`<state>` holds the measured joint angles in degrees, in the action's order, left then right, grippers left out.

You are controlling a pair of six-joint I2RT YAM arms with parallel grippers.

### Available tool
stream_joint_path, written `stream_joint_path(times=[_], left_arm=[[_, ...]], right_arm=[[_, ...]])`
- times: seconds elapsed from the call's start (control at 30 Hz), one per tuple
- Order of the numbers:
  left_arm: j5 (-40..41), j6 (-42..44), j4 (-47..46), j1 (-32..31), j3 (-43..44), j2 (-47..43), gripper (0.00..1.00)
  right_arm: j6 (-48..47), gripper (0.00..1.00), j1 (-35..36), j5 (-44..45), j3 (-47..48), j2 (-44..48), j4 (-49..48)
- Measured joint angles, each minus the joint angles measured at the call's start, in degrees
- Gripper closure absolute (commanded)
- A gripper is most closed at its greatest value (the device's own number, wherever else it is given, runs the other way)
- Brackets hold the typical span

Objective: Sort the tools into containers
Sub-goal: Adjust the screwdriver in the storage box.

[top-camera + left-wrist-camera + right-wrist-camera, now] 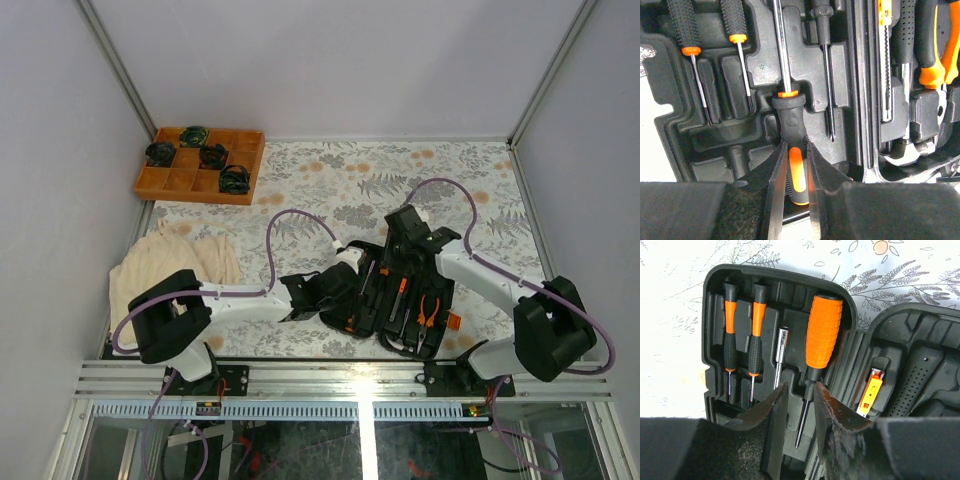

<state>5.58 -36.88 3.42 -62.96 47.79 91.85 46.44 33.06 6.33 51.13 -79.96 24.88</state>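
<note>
The black tool case (440,282) lies open near the table's front. My left gripper (350,285) reaches into its left half. In the left wrist view this gripper (795,150) is shut on the orange-and-black handle of a screwdriver (790,110) lying in a moulded slot. Other screwdrivers (695,60), pliers (935,55) and the hammer head (905,150) sit in slots. My right gripper (405,245) hovers over the case's far end. In the right wrist view it (800,395) is open, straddling the shaft of a large orange-handled screwdriver (823,332).
An orange gridded tray (158,182) with black-green coils stands at the back left. A cream cloth (170,265) lies at the left near the left arm. Grey walls close in both sides. Two small screwdrivers (742,340) and a steel socket (781,352) fill the lid.
</note>
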Motion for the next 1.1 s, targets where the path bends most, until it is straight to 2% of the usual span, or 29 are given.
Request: stream_joint_path(times=[0.3, 0.53, 0.7, 1.1], left_arm=[[-0.02, -0.09, -0.17, 0.0, -0.07, -0.02, 0.92], [-0.02, -0.2, -0.17, -0.02, -0.07, -0.02, 0.93], [-0.02, -0.22, -0.17, -0.02, -0.07, -0.02, 0.95], [0.0, -0.35, -0.24, -0.04, -0.07, 0.0, 0.98]], right_arm=[[0.0, 0.73, 0.7, -2.6, 0.74, -4.48, -2.91], [0.0, 0.77, 0.72, -2.73, 3.41, -8.52, -3.82], [0.0, 0.85, 0.74, -2.45, 4.31, -11.13, -4.52], [-0.81, 0.91, 0.74, -1.92, 6.08, -14.12, -3.65]])
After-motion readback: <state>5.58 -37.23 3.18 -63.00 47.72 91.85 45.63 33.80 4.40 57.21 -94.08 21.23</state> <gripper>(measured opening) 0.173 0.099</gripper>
